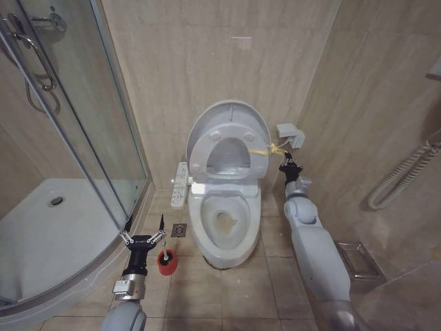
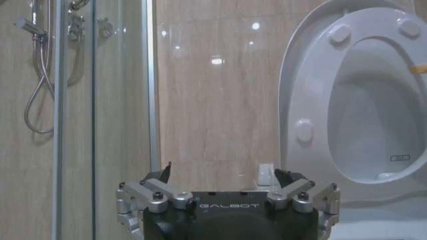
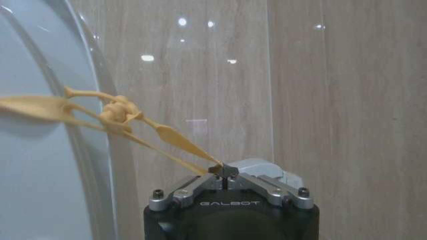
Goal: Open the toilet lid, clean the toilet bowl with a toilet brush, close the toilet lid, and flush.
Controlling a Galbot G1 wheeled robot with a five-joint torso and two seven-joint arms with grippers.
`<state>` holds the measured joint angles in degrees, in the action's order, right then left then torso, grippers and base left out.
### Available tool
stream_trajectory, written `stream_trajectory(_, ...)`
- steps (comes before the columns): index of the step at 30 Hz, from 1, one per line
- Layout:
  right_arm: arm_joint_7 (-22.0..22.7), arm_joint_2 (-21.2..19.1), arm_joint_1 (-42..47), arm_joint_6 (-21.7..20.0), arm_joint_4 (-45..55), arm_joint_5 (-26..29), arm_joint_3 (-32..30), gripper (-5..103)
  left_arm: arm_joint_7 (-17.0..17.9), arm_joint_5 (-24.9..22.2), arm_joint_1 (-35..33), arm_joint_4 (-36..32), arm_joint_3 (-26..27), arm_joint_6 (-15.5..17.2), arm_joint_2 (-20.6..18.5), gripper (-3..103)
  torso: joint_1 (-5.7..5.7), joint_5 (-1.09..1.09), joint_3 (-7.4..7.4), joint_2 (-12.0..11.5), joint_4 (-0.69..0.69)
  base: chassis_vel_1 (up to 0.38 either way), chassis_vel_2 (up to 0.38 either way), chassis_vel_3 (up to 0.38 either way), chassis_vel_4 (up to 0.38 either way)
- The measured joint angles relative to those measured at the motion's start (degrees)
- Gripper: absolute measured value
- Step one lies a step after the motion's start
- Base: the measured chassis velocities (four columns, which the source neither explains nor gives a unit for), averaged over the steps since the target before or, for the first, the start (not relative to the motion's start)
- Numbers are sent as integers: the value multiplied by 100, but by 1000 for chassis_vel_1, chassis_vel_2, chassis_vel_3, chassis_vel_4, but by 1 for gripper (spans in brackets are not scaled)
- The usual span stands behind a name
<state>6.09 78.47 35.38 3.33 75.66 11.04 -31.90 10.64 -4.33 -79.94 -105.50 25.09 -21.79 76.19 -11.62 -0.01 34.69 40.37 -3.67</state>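
The toilet lid (image 1: 231, 112) stands raised against the back wall, with the seat ring (image 1: 205, 148) up in front of it. A yellow strap (image 1: 264, 149) runs from the seat ring's right side to my right gripper (image 1: 285, 164), which is shut on the strap's end (image 3: 180, 142). Below, the toilet bowl (image 1: 224, 224) lies uncovered, its button panel (image 1: 180, 185) along its left side. The toilet brush (image 1: 162, 234) stands in its red holder cup (image 1: 166, 263) on the floor left of the bowl. My left gripper (image 1: 143, 238) is open just left of the brush handle, holding nothing.
A curved glass shower enclosure (image 1: 76, 138) and its white tray (image 1: 41, 227) take up the left side. A floor drain (image 1: 179, 229) sits by the bowl. A white box (image 1: 291, 134) hangs on the right wall, with a hose (image 1: 403, 179) and a wire rack (image 1: 355, 258) farther right.
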Motion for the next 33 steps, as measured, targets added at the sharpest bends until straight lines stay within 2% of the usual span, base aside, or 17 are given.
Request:
stream_trajectory(19, 165, 1, -1314, 5, -1246, -46, 341, 0, 0, 0, 0, 0, 0, 0, 0, 100, -2, 2, 2, -2, -2, 0, 0, 0, 0)
stream_trajectory(33, 140, -93, -1909, 138, -1673, -46, 472, 0, 0, 0, 0, 0, 0, 0, 0, 100, -1, 2, 1, -2, -1, 0, 0, 0, 0)
